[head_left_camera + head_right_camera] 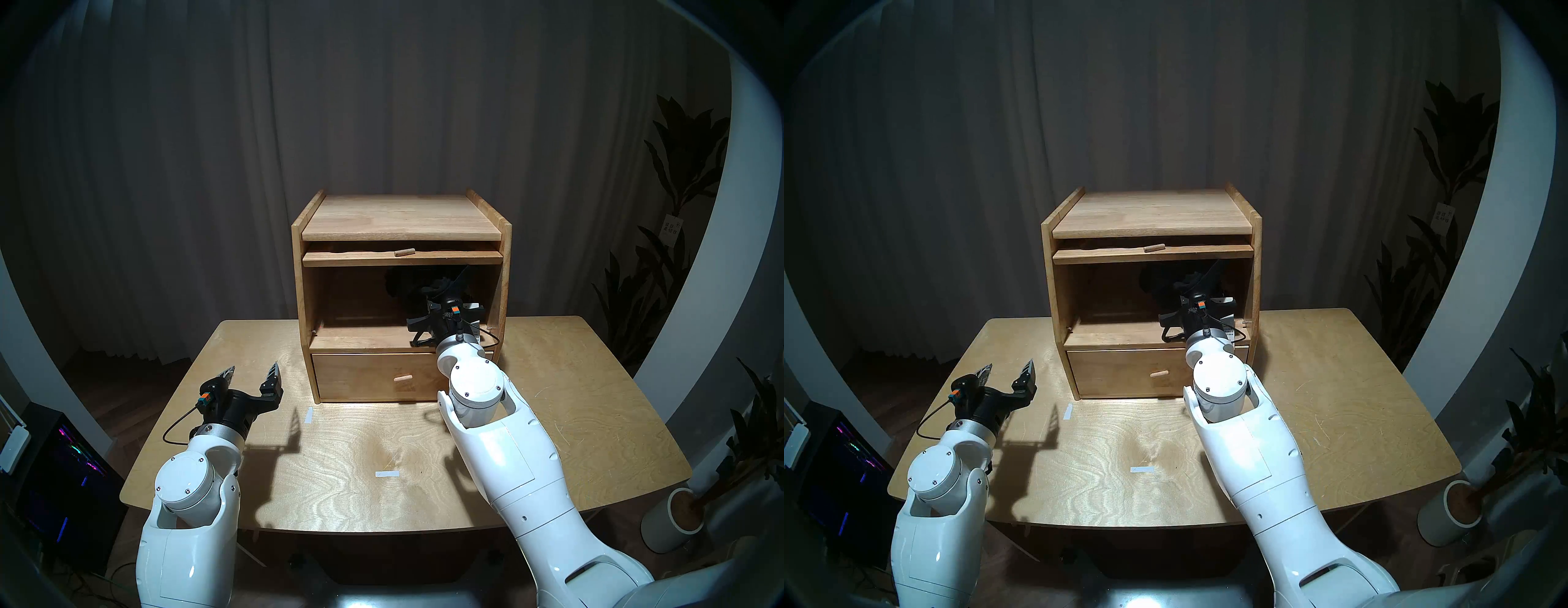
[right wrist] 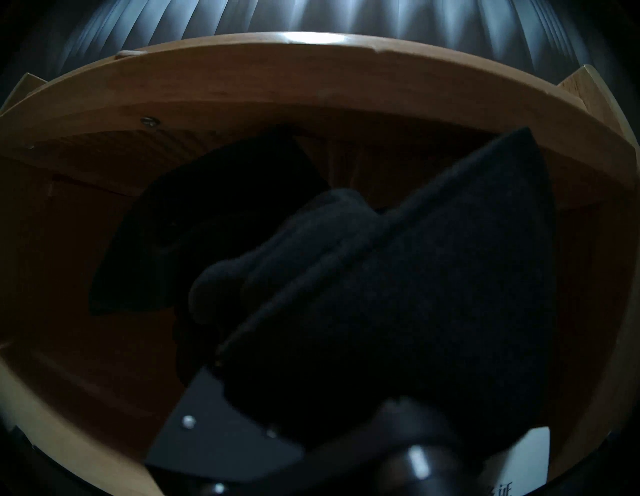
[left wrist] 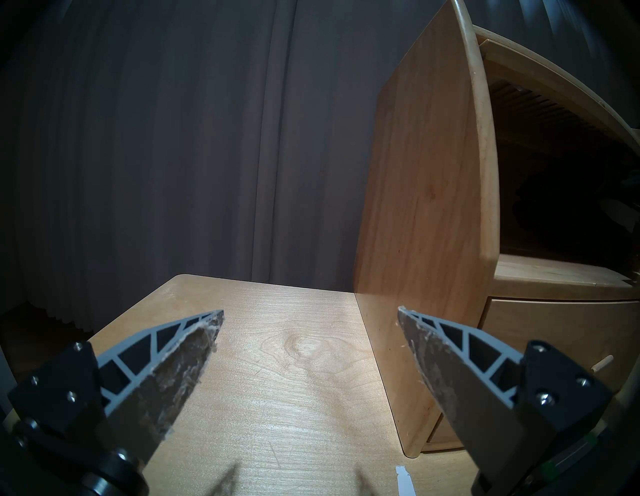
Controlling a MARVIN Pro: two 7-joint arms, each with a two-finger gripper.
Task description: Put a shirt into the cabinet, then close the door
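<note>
Right gripper holds shirt inside cabinet

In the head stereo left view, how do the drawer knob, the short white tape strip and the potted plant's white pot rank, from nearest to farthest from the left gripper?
From the left gripper:
1. Short white tape strip, on the table just to its right.
2. Drawer knob, on the drawer front low on the cabinet.
3. White pot, on the floor beyond the table's right side.
</note>
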